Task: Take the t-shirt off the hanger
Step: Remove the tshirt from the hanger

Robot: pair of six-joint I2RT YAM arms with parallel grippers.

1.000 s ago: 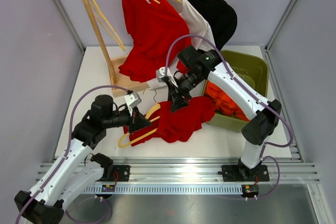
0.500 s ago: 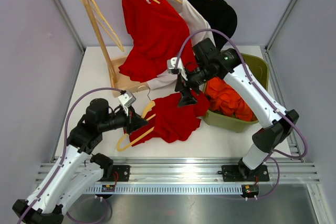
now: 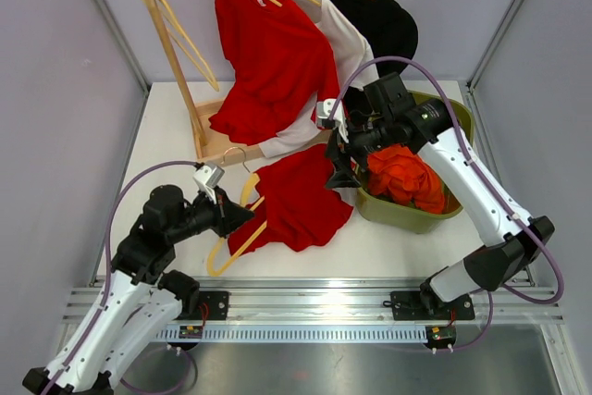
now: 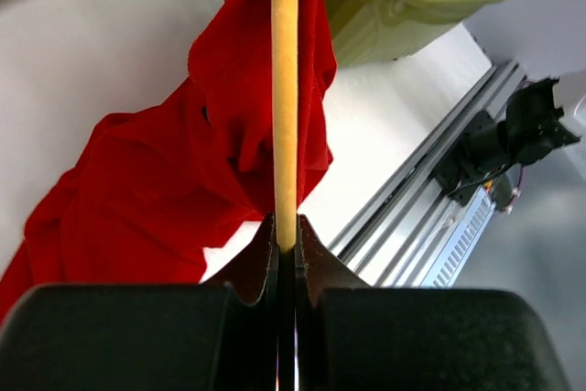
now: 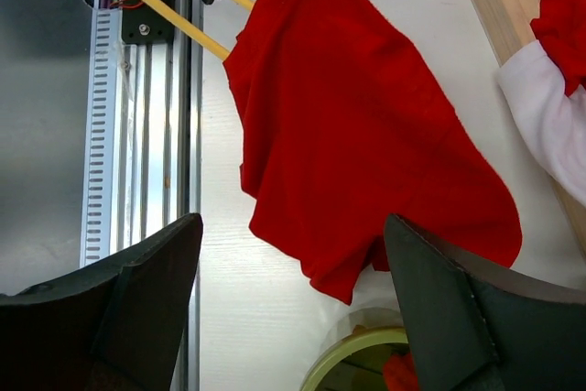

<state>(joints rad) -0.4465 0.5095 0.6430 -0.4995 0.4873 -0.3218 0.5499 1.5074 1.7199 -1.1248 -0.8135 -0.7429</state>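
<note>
From above, the red t-shirt lies on the desk just left of the green bin, partly on the hanger.

Left wrist: the left claw is clamped on the hanger.

Right wrist: the right claw gapes empty above the t-shirt, beside the bin.

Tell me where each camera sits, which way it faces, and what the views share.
Top external: above and behind the bases, looking down on the table; left arm and right arm show.
Left wrist: looks along the left gripper, shut on the hanger, toward the green bin.
Right wrist: looks down past the open right gripper at the red t-shirt.
Shared: all show hanger and red t-shirt.
</note>
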